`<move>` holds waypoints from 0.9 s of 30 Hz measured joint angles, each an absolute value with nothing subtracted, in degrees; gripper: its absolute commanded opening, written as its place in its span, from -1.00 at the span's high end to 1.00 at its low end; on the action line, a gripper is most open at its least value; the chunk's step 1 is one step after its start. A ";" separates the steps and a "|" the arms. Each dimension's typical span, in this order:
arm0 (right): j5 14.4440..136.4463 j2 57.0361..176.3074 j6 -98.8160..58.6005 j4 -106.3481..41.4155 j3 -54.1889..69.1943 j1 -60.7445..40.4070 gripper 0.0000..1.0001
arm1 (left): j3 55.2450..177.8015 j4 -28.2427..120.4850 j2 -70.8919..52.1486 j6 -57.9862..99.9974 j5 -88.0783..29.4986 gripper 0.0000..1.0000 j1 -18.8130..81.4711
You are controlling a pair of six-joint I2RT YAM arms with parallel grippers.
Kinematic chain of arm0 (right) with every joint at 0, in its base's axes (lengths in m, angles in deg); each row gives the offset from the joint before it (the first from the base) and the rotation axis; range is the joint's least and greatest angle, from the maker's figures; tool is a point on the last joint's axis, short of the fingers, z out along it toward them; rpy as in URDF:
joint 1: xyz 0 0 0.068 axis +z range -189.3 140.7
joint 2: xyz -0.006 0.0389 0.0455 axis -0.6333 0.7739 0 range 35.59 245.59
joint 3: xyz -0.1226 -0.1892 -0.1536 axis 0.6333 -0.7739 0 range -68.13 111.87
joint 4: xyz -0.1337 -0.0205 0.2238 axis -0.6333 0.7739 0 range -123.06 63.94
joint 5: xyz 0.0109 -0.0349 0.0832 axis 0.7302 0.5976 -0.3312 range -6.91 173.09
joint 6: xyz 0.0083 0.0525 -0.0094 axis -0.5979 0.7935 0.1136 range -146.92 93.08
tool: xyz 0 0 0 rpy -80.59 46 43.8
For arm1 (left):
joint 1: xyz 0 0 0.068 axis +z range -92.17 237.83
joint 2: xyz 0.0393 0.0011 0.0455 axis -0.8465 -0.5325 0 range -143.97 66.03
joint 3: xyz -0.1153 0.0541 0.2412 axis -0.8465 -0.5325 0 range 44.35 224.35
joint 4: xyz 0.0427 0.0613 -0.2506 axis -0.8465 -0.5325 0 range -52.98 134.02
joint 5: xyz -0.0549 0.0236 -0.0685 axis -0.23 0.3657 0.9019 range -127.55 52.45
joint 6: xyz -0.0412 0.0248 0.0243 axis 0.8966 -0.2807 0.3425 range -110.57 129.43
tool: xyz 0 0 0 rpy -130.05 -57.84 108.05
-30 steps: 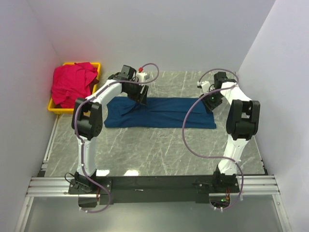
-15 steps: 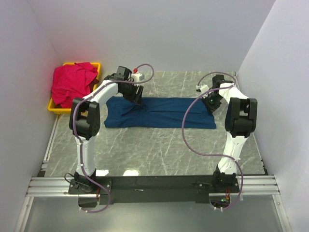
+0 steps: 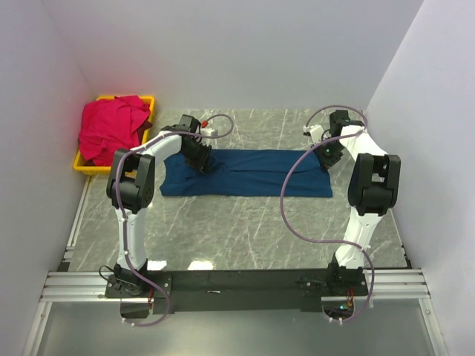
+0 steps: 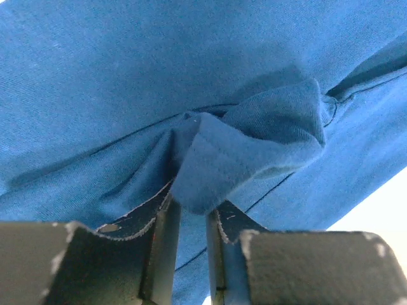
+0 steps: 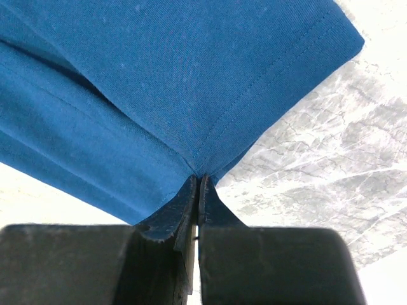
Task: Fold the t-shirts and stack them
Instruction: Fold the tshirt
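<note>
Navy t-shirt lies flat centrally, red-pink t-shirt crumpled in bin.

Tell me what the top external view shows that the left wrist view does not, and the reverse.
Only the top external view: the red-pink t-shirt heaped in the yellow bin at the far left, the right hand pinching the right end of the navy t-shirt, and that shirt's whole long shape on the marble table. Only the left wrist view: the stitched fold of navy cloth bunched between the fingers. Both: the navy t-shirt and the left hand gripping it.
</note>
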State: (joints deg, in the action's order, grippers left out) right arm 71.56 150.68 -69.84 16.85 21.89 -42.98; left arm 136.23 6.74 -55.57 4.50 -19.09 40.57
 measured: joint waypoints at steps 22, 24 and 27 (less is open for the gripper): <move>71.32 150.61 -68.33 17.48 25.25 -44.92 0.41 | 135.71 7.29 -55.57 4.52 -19.22 0.45 40.92; 71.40 150.72 -68.33 17.57 25.30 -44.92 0.43 | 135.71 7.29 -55.57 4.52 -19.20 0.45 40.92; 71.49 151.18 -68.33 17.59 25.30 -44.92 0.43 | 135.73 7.26 -55.57 4.52 -19.14 0.44 40.92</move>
State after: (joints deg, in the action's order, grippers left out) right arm 71.49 151.18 -68.33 17.59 25.30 -44.92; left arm 135.73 7.26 -55.57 4.52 -19.14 40.92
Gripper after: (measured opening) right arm 0.284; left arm 0.275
